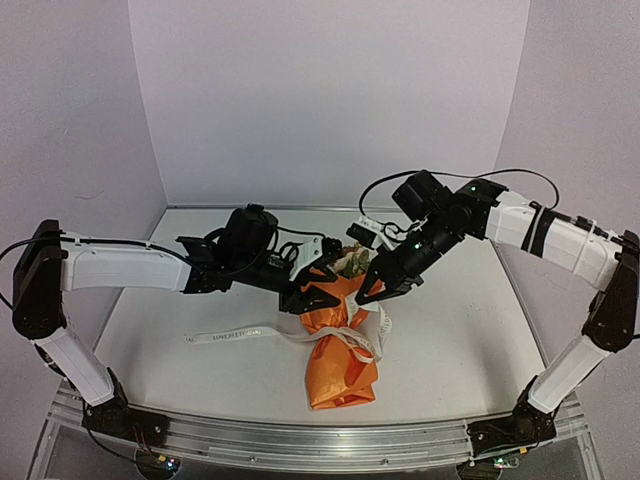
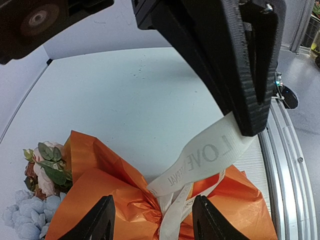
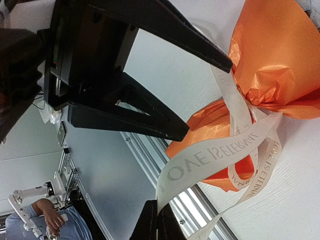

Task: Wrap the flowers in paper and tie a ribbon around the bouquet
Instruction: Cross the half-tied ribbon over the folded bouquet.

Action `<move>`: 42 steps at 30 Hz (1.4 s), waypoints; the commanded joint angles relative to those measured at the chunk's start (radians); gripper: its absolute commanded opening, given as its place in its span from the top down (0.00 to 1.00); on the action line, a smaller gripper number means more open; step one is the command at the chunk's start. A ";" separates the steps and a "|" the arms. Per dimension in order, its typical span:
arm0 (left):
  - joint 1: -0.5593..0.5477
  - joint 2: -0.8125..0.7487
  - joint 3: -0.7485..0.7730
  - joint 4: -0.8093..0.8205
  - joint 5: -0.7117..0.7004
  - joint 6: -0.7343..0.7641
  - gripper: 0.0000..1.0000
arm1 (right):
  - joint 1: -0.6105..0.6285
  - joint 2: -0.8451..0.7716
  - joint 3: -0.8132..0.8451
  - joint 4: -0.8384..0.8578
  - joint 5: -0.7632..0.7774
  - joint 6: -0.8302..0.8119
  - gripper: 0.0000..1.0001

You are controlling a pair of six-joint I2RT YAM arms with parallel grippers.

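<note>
Orange crinkled bouquet [image 1: 345, 365] lies near-to-far, blooms [image 1: 352, 262] at far end; left claw [image 2: 154, 207] spread, right claw [image 3: 157, 222] pinching ribbon [image 3: 200, 165].

Slack ribbon [image 2: 200, 157] over bouquet [image 1: 340, 370]; room at right.

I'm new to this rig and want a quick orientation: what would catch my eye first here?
A bright orange crinkly paper cone bouquet lies in the middle of the white table, pale blue and cream blooms at its far end. A white translucent lettered ribbon circles its waist. The right gripper pinches one strand lifted off it, while the left gripper hangs open astride that waist.
</note>
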 commanded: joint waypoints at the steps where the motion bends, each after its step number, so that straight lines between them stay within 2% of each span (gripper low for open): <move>1: -0.017 0.003 0.047 0.032 0.062 0.034 0.45 | -0.006 0.014 0.050 -0.017 0.015 -0.038 1.00; 8: -0.037 0.051 0.075 0.048 0.069 0.003 0.47 | -0.006 0.032 0.061 -0.020 0.039 -0.043 1.00; 13: -0.039 0.089 0.094 0.093 0.022 -0.041 0.57 | -0.006 0.038 0.062 -0.020 0.043 -0.040 1.00; 16: -0.038 0.105 0.107 0.105 0.004 -0.071 0.76 | -0.006 0.031 0.051 -0.020 0.064 -0.039 0.99; 18: -0.038 0.117 0.123 0.094 -0.013 -0.089 0.92 | -0.006 0.014 0.035 -0.019 0.101 -0.038 0.90; 20: -0.038 0.126 0.139 0.087 -0.053 -0.116 1.00 | -0.006 -0.008 0.013 -0.018 0.161 -0.032 0.76; 23: -0.038 0.134 0.161 0.075 -0.162 -0.169 1.00 | -0.006 -0.057 -0.040 -0.012 0.270 -0.009 0.53; 26: -0.033 0.134 0.172 0.076 -0.265 -0.210 1.00 | -0.005 -0.103 -0.083 -0.005 0.362 0.030 0.43; 34: -0.029 0.184 0.267 -0.002 -0.522 -0.279 1.00 | 0.028 -0.185 -0.273 0.075 0.447 0.264 0.42; 37: -0.023 0.202 0.295 -0.024 -0.563 -0.292 1.00 | 0.068 -0.213 -0.373 0.158 0.510 0.295 0.42; 42: -0.018 0.213 0.319 -0.032 -0.586 -0.302 1.00 | 0.124 -0.191 -0.427 0.221 0.575 0.334 0.45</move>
